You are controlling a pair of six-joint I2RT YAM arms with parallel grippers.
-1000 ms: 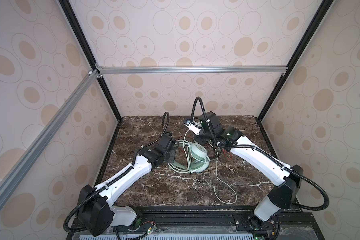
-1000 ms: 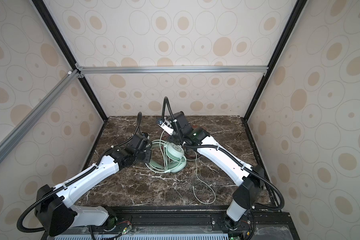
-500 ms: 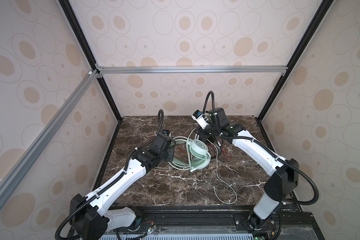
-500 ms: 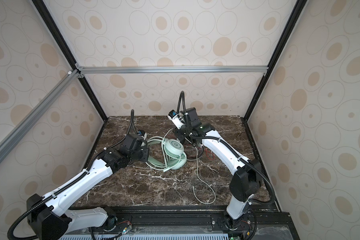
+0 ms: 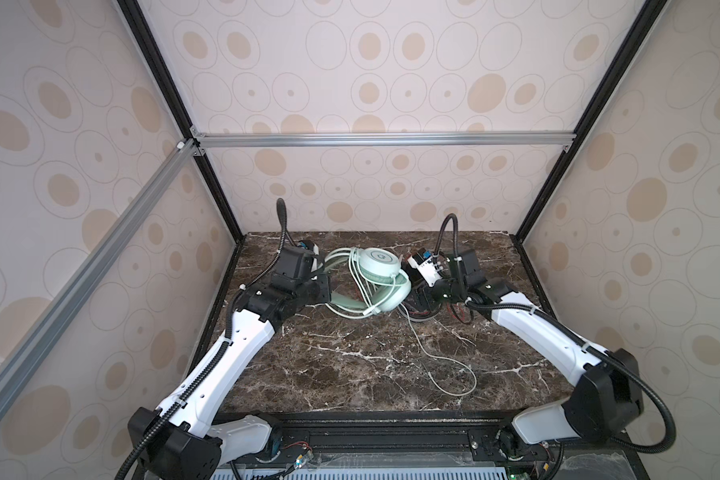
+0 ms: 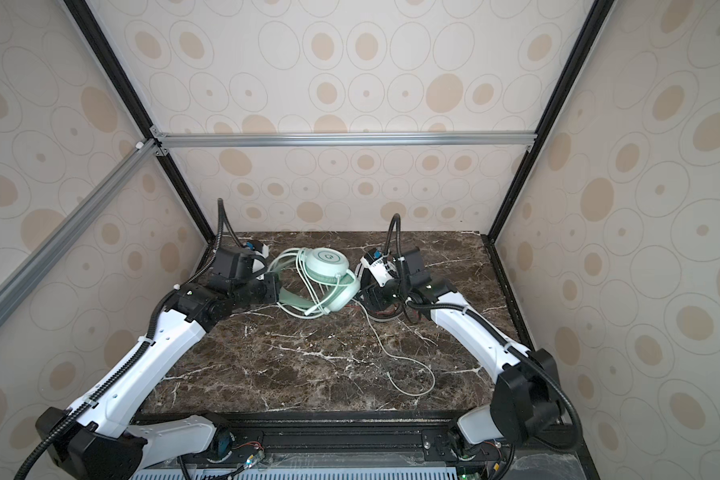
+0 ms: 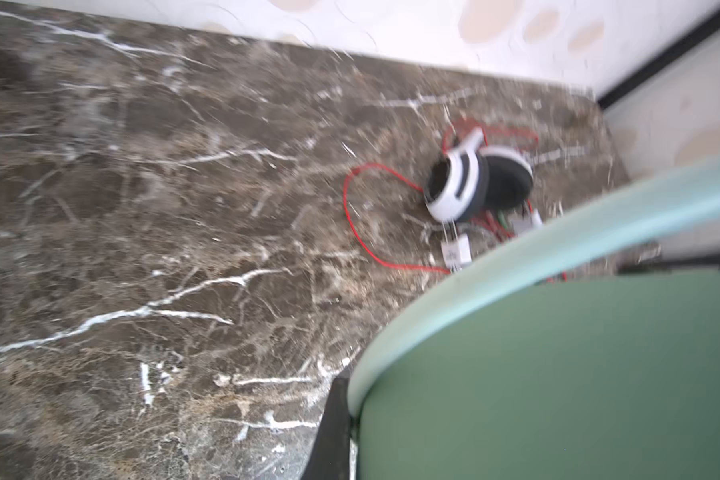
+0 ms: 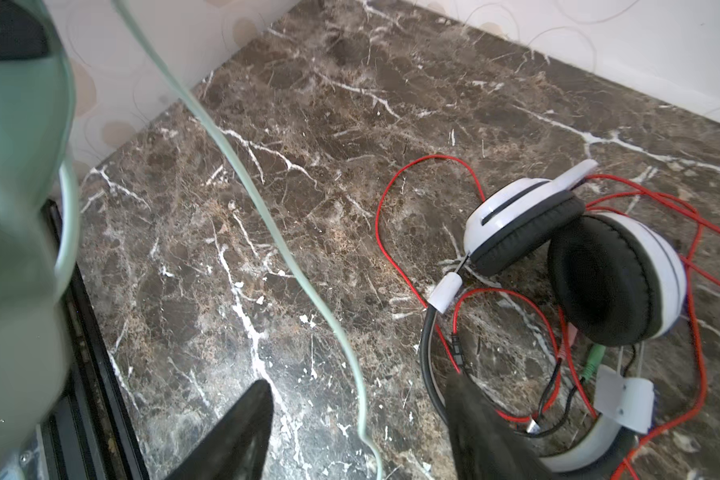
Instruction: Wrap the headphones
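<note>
- In both top views, the left gripper [image 5: 323, 286] is clenching the padded headband [image 5: 344, 301] of the mint green headphones [image 5: 381, 266]. It is holding them tilted near the back of the marble table [image 5: 350, 365], with one ear cup facing up.
- Loops of the pale green cable [image 5: 454, 374] are wrapping round that pair. The rest of it is trailing forward across the table and ending in a loose curl near the front right.
- In a top view, the right gripper [image 6: 373, 297] is hanging just beside the mint green headphones [image 6: 327, 264]. It is sitting over the white-and-black headphones [image 6: 385, 318], which are lying on the table and are mostly hidden beneath it.
- The left wrist view is blurred. The green headband [image 7: 558, 374] is filling one corner, pressed against a black finger [image 7: 333, 428], so the grip looks firm. Further off, the white-and-black headphones [image 7: 462, 183] are resting on the marble with the red cable [image 7: 350, 216] looping beside them.
- In the right wrist view, the right gripper [image 8: 358, 382] is standing released, its two dark fingers [image 8: 233, 436] spread well apart and pinching nothing.
- The pale green cable [image 8: 267, 216] is dropping down through that gap. It may be brushing a finger, though I cannot tell.
- The white-and-black headphones [image 8: 524, 216] are lying with their cups together, the red cable [image 8: 385, 232] tangling around them.
</note>
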